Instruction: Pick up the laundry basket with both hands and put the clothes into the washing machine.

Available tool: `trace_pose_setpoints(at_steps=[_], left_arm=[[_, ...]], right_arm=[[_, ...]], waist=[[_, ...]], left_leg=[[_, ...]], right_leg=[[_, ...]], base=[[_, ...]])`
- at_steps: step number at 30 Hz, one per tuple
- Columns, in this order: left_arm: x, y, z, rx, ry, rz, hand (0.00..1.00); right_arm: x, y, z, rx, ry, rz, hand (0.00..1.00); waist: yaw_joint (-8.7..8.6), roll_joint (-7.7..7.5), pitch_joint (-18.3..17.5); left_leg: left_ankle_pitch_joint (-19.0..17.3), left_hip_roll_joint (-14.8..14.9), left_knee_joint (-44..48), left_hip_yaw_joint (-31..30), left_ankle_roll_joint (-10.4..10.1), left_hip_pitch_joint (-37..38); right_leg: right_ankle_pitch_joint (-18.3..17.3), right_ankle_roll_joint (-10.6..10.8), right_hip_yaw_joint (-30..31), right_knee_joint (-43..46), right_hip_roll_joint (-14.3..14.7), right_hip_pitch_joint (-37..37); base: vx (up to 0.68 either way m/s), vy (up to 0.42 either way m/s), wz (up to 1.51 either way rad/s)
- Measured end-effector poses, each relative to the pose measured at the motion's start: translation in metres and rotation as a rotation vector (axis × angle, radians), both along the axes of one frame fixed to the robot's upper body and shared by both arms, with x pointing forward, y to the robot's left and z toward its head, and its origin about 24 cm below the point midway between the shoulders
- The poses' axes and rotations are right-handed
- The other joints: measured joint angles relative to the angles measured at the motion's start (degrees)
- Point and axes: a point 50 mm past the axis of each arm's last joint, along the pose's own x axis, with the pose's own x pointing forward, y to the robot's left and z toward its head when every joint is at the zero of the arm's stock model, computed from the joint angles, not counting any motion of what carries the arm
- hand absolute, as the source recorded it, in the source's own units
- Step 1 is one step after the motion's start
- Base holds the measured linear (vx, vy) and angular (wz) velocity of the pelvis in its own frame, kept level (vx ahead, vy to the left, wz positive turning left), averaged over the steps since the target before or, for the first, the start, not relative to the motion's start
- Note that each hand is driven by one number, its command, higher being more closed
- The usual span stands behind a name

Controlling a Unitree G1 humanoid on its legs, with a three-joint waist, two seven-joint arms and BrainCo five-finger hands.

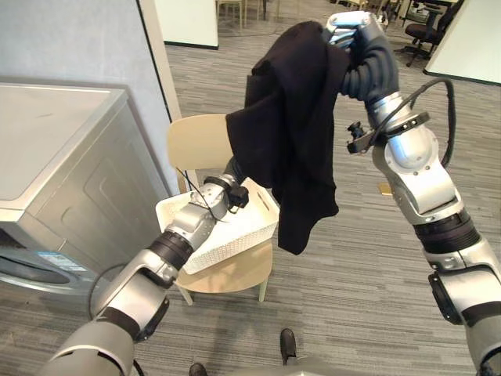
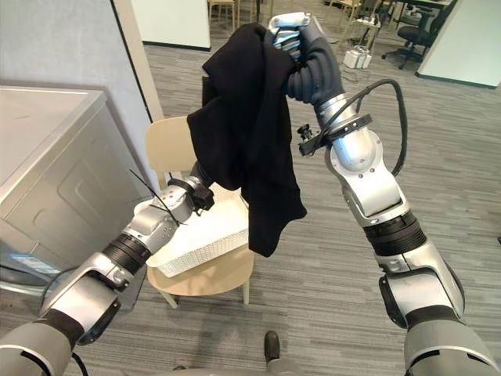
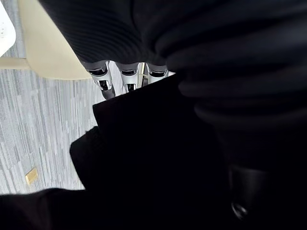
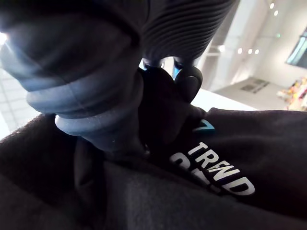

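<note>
Right hand (image 1: 354,33) holding high at 1 o'clock, fingers curling over the top of the black garment (image 1: 293,117) and pinching it. The forearm is pointing steeply up, probably to hang the cloth clear of the white laundry basket (image 1: 235,235), which is sitting on the chair (image 1: 196,141) at 7 o'clock. Left arm reaching low and forward, left hand (image 3: 125,75) going behind the hanging cloth; fingertips hidden, so I cannot tell its grip. Washing machine (image 1: 63,157) standing at 9 o'clock, garment hanging well apart from it.

Basket (image 1: 235,233) on chair (image 1: 197,142), washer (image 1: 66,157) left
</note>
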Motion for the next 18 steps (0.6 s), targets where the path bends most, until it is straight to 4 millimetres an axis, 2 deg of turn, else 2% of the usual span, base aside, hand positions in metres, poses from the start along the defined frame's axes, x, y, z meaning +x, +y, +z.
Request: trace_pose_setpoints(at_steps=[2, 8, 13, 17, 18], left_arm=[[0.000, 0.001, 0.002, 0.002, -0.008, -0.007, 0.00], [0.001, 0.001, 0.003, -0.033, -0.001, -0.012, 0.00], [-0.003, -0.021, 0.002, -0.189, 0.058, -0.075, 0.00], [-0.007, -0.038, 0.000, -0.246, 0.083, -0.106, 0.00], [-0.008, -0.040, 0.000, -0.248, 0.087, -0.101, 1.00]], right_arm=[[-0.008, 0.005, -0.006, -0.012, 0.010, 0.067, 1.00], [-0.011, 0.013, -0.027, 0.014, 0.092, 0.153, 1.00], [-0.012, 0.036, -0.039, 0.050, 0.140, 0.235, 1.00], [-0.006, 0.044, -0.049, 0.063, 0.193, 0.242, 1.00], [-0.005, 0.047, -0.052, 0.060, 0.205, 0.244, 1.00]], waist=[[0.01, 0.06, 0.0], [-0.09, 0.13, 0.0], [-0.21, 1.05, -0.6], [-0.29, 1.52, -0.9], [-0.29, 1.64, -1.0]], left_leg=[[0.0, 0.0, 0.1, -0.1, 0.0, 0.0], [0.0, -0.1, 0.1, -0.3, 0.0, 0.0], [0.0, -0.1, -0.2, -0.8, 0.0, 0.0], [0.0, -0.1, -0.2, -1.2, 0.0, 0.0], [0.0, -0.1, -0.2, -1.3, 0.0, 0.0]], right_leg=[[0.0, 0.0, 0.0, 0.0, 0.0, 0.0], [0.0, 0.0, 0.0, 0.0, -0.1, 0.1], [-0.3, 0.1, -0.2, 0.0, -0.2, 0.2], [-0.4, 0.0, -0.7, 0.0, -0.2, 0.4], [-0.4, 0.0, -0.7, 0.0, -0.2, 0.4]], base=[[0.00, 0.000, 0.00], [0.00, 0.000, 0.00], [-0.03, -0.002, 0.03], [-0.01, -0.001, 0.03], [0.00, 0.000, 0.00]])
